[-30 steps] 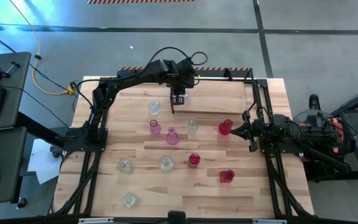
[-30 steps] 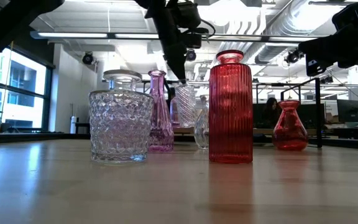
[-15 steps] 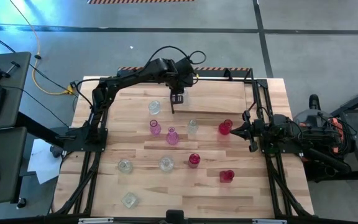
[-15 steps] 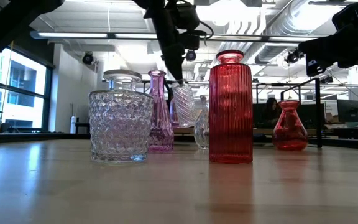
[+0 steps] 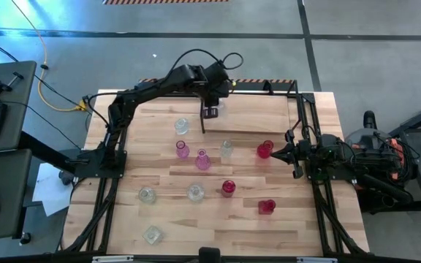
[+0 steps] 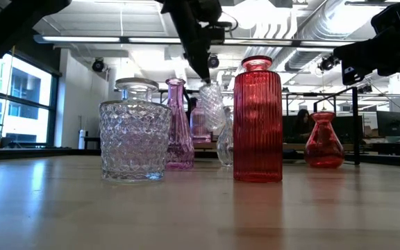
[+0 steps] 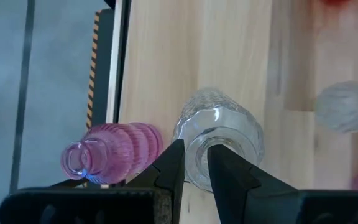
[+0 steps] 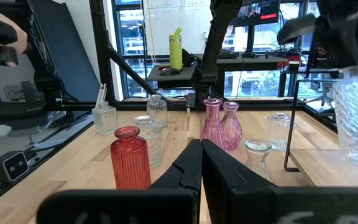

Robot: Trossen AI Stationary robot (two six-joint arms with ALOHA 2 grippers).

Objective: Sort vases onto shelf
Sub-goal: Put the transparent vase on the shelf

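Left gripper (image 7: 194, 167) fingers pinching a clear vase (image 7: 219, 140) by its rim, lifted at the far shelf (image 5: 269, 124) beside one pink vase (image 7: 114, 152) standing there; right gripper (image 8: 201, 163) pressed together, idle right; most vases still on the counter (image 5: 218, 226).

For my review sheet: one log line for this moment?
left gripper: holding clear vase by rim, raised | right gripper: shut, waiting | shelf: far edge

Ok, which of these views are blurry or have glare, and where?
Low view: bright ceiling lights glare behind the arms, and the near table is soft. Left wrist view: the clear vase in the left gripper is fairly sharp, the vases beyond are blurred. High view: evenly lit.
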